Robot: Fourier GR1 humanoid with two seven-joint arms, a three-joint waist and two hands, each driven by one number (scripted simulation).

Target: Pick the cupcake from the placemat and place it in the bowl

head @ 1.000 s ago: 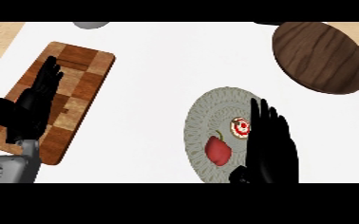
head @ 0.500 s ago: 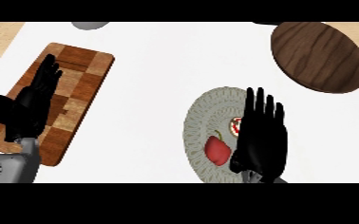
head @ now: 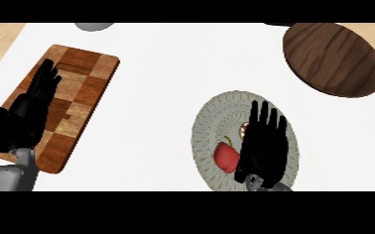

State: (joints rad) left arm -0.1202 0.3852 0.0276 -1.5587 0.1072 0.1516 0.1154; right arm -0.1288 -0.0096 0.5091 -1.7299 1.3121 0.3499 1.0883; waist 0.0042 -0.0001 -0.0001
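1. Now the cupcake [head: 246,127] is almost hidden; only a small bit of it peeks out on the round grey placemat [head: 212,124], just under the fingertips of the right hand [head: 265,146].
2. A moment ago the right hand was further to the right and more of the cupcake showed. The hand has since slid left and up, and it now covers the cupcake.
3. The right hand's fingers [head: 258,114] are straight and spread flat over the mat. They are not curled round anything, and I cannot tell if they touch the cupcake.
4. A shiny red pepper [head: 225,156] with a little stem lies on the placemat, just left of the right hand.
5. The placemat looks woven, with rings of small marks.
6. The bowl [head: 328,59] is round, dark brown wood with wavy grain. It sits up at the right, well apart from the mat.
7. The left hand [head: 33,106] rests open, fingers straight, over a checkered wooden cutting board [head: 84,87] on the white counter [head: 176,69]. It has stayed in the same place.
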